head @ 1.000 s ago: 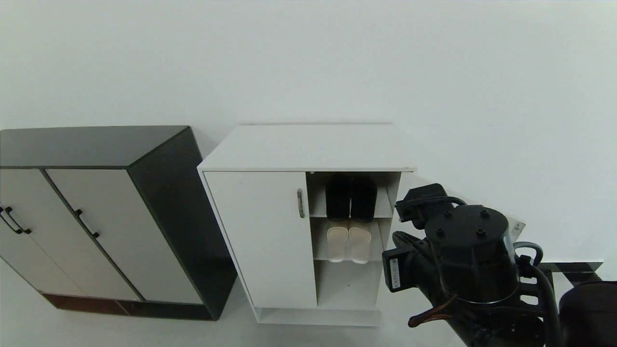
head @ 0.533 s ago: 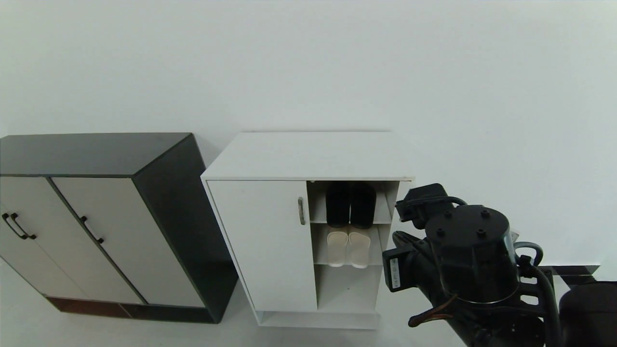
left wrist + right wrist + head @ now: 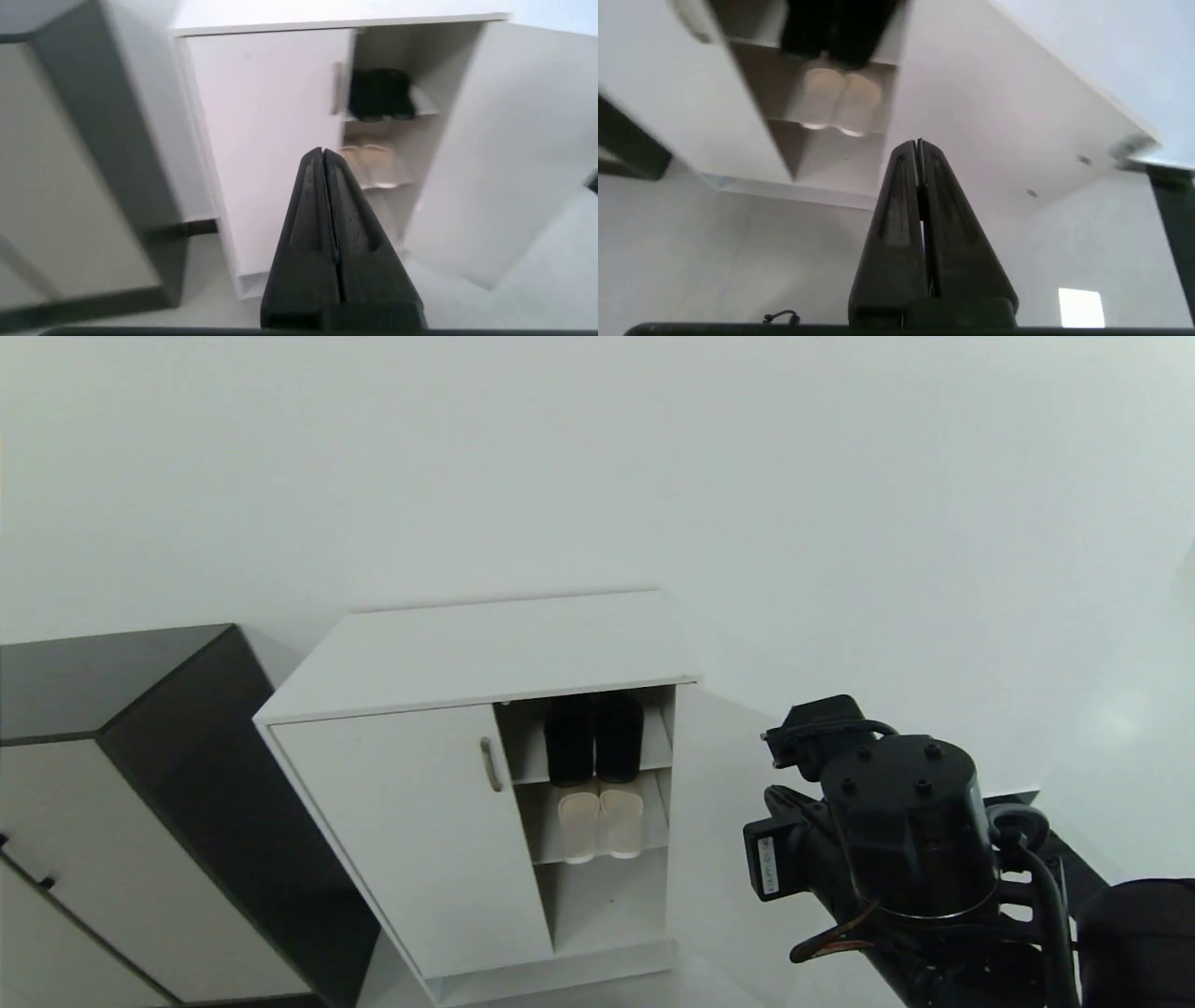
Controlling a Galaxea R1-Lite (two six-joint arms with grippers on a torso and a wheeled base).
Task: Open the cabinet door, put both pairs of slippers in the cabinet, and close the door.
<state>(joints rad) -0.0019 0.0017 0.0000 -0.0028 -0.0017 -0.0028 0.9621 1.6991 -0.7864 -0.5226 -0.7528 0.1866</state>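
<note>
White cabinet (image 3: 485, 649), head view: sits farther left and more skewed than a second ago, and so does the dark cabinet (image 3: 140, 728) beside it. The whole picture shifted, so the camera moved, not the furniture.
Black slippers (image 3: 594, 735): on the cabinet's top shelf, as before.
Pale slippers (image 3: 600, 819): on the shelf just below, as before.
Left door (image 3: 411, 840): closed over the cabinet's left half.
Left gripper (image 3: 323, 161), left wrist view: fingers pressed together, holding nothing, well apart from the cabinet front.
Right door (image 3: 512, 159): swung wide open off the cabinet's right side.
Right gripper (image 3: 918, 154), right wrist view: likewise pinched flat and empty, facing the cabinet's open half and the right door.
Meaning: both pairs look stowed. Only closing the right door seems left, and the robot appears to be repositioning for it.
</note>
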